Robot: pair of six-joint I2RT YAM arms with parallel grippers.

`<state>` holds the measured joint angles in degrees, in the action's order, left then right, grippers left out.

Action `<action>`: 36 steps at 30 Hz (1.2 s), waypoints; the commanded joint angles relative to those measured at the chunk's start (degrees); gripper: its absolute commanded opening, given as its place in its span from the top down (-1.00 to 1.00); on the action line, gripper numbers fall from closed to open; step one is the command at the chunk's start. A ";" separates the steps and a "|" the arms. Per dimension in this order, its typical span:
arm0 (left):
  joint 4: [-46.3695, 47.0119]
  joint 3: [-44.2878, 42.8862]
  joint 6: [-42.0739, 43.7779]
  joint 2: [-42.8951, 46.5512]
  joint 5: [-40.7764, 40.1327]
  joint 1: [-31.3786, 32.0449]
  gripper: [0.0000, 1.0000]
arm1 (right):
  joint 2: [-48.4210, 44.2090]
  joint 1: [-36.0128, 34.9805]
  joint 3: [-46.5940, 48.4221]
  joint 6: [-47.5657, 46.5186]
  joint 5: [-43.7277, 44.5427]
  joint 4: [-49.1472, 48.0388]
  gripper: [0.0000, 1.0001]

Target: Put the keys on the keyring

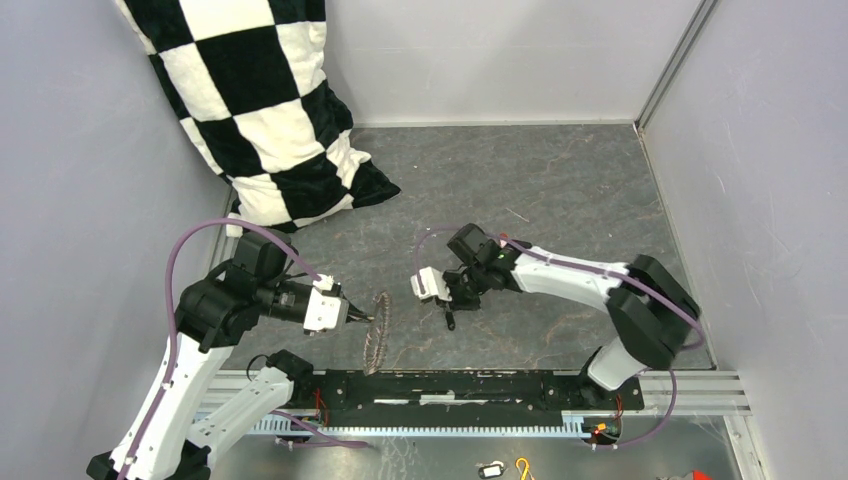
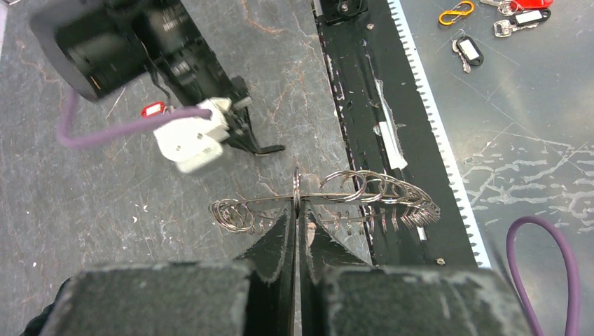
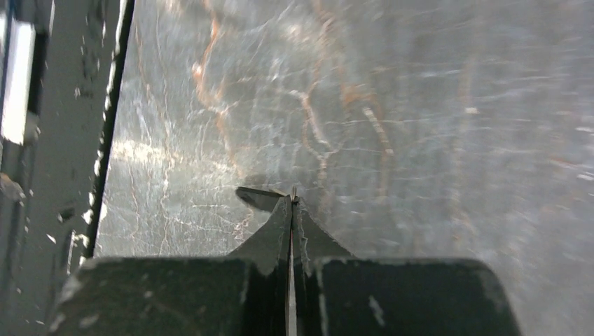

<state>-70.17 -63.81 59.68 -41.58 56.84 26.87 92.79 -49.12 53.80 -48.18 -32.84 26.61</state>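
The right gripper (image 3: 292,204) has its black jaws pressed together. A thin metal sliver peeks out between the tips beside a dark flat tab, most likely the small black-headed key (image 3: 253,197) of metal and plastic, though this wrist view is too blurred to be sure. The left gripper (image 2: 297,217) is clamped too, pinching one of the little rings on the large, thin grey metal keyring (image 2: 364,187), which is fringed with little split rings and held on edge. The keys look light, stiff and slick, so they would likely swivel in a loose pinch. A flat grip across the head or blade should steady them. The keyring is rigid wire, but its dangling fringe may swing and snag. The black-headed key sits near the keyring, clearly apart from it, over the mottled grey tabletop (image 2: 175,231) just beyond the black base rail (image 2: 357,91). The small red-headed key (image 2: 153,109) lies on the tabletop beyond the right gripper, well away from the keyring.
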 commanded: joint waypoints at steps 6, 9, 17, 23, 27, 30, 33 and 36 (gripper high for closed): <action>1.92 -3.64 -1.09 -2.18 6.34 0.13 0.96 | -24.30 -2.94 1.68 17.36 1.20 -9.02 0.99; 0.47 -4.12 -0.02 -3.45 9.74 0.13 0.95 | -28.17 -5.40 5.46 14.03 3.00 -4.56 0.99; 0.12 -6.98 -2.54 -8.51 17.98 0.11 0.96 | -34.91 -10.69 9.81 8.74 6.76 -5.15 0.99; 0.19 -9.50 -3.73 -11.02 22.21 0.11 0.95 | -36.09 -14.48 13.89 6.52 5.67 -6.10 0.99; 0.25 -9.67 -3.50 -11.33 24.61 0.11 0.96 | -37.13 -15.94 13.20 6.30 2.99 -8.48 0.99; 0.25 -9.50 -2.04 -11.42 26.14 0.11 0.95 | -37.24 -17.03 13.38 5.03 1.55 -8.83 0.99; 0.34 -9.07 0.67 -10.97 26.47 0.21 0.96 | -37.34 -18.48 13.70 4.48 0.98 -9.28 0.99; 0.24 -8.55 5.04 -10.22 26.38 0.43 0.96 | -37.15 -18.93 14.07 5.10 -0.25 -10.13 0.99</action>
<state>-70.59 -71.29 59.27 -53.08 78.96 26.87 56.18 -67.22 65.28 -42.54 -30.44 19.99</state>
